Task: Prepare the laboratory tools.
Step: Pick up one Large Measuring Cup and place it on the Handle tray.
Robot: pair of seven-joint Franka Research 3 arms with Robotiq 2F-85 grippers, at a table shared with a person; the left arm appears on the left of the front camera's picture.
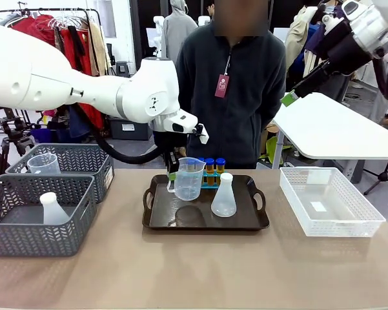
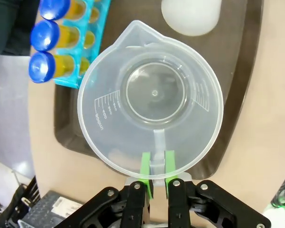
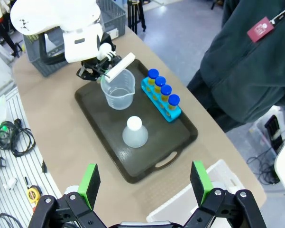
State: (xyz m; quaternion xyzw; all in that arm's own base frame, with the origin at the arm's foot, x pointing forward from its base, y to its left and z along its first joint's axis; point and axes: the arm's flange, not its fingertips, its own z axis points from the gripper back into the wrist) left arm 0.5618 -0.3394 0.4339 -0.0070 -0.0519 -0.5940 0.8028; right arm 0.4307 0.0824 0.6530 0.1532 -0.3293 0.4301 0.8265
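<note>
Measuring beaker (image 2: 151,95) just above black tray (image 2: 237,85), handle pinched by left hand (image 2: 155,183)

just above the black tray (image 1: 156,219) at the table's far middle, the clear handled measuring beaker (image 1: 188,179) hangs upright and empty at the left, its handle clamped in the left pincer (image 2: 155,172). the translucent white conical flask (image 1: 223,196) stands upright beside it. four blue-capped tubes (image 3: 161,88) of amber liquid sit upright in the low blue rack (image 3: 161,102) along the tray's far edge.
</note>
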